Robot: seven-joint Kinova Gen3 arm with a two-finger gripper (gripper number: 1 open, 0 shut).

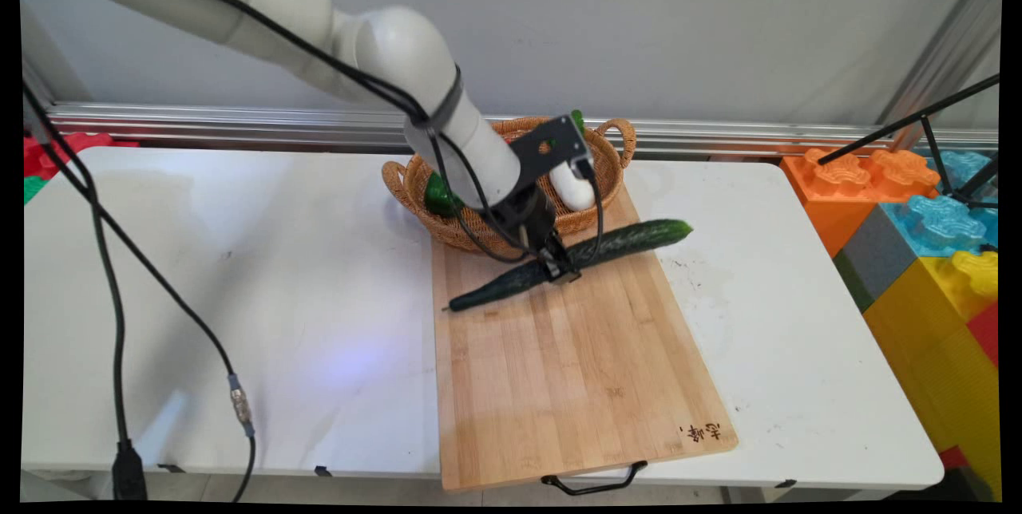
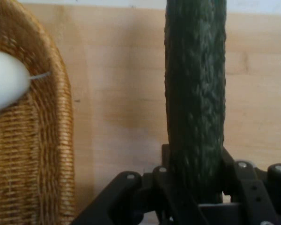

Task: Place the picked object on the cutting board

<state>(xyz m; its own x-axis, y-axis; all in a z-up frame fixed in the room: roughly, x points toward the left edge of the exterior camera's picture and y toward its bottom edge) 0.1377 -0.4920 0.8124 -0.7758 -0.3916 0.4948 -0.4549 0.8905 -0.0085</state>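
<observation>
Black fingers (image 2: pixel 227 164) of our gripper (image 1: pixel 561 266) are closed on either side of a long dark-green cucumber (image 1: pixel 575 258), pinching it near its middle. In our hand view the cucumber (image 2: pixel 195 98) runs straight up between them. We see it lying slantwise across the far end of a bamboo cutting board (image 1: pixel 567 370), its far tip reaching just past the board's right edge. Just behind the gripper stands a wicker basket (image 1: pixel 615 159) with two handles, resting partly on the board, holding a white vegetable (image 1: pixel 573 188) and a green one (image 1: pixel 437 196). Board and basket sit on the white table (image 1: pixel 239 298). Coloured foam blocks (image 1: pixel 926 235) are stacked at the right.
</observation>
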